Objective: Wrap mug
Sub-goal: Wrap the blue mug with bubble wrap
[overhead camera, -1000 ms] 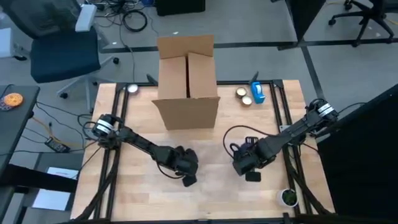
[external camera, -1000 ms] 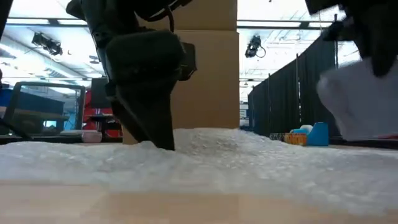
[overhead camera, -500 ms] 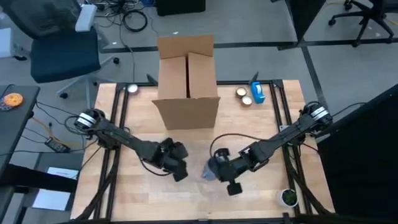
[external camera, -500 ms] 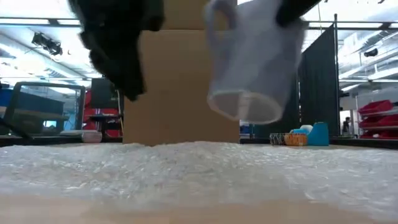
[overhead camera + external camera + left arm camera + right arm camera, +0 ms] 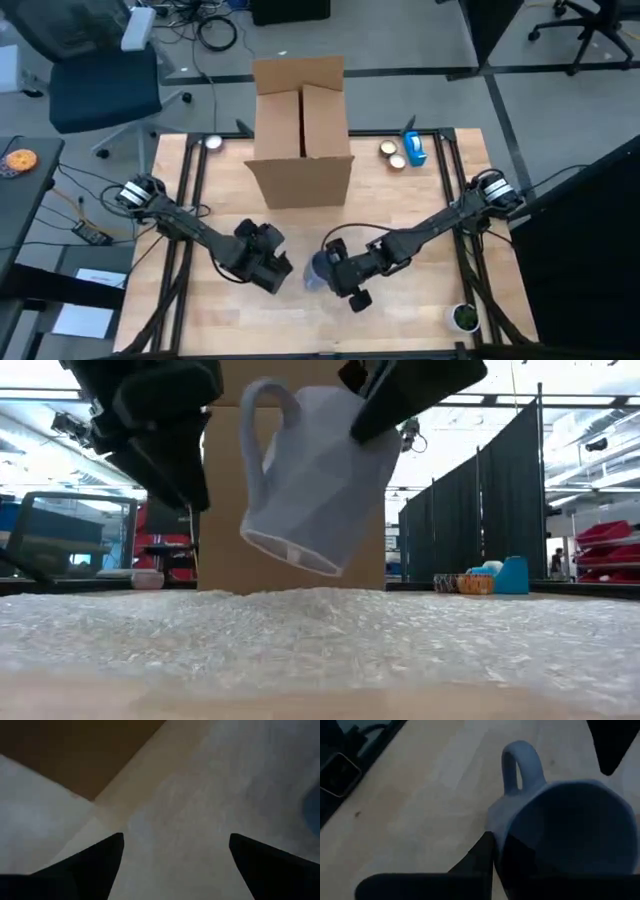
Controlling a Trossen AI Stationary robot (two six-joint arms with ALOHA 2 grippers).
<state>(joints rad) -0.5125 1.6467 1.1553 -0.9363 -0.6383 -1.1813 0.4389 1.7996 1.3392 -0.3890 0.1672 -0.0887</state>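
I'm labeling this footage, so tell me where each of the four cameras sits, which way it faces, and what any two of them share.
High view: overhead, looking straight down on the table, box and both arms.
Low view: at tabletop height, looking level across the bubble wrap; the mug hangs tilted above it.
Left wrist view: on the left arm, looking down at the wrap past the open left gripper.
Right wrist view: on the right arm, looking into the mug held by the right gripper.
Shared: low and right wrist views both show the mug's handle.

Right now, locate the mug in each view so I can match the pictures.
High view: mug at table centre, between both grippers.
Low view: mug tilted, held above the bubble wrap.
Left wrist view: only a blue edge, probably the mug.
Right wrist view: mug, handle up.
Shared landmark: cardboard box.
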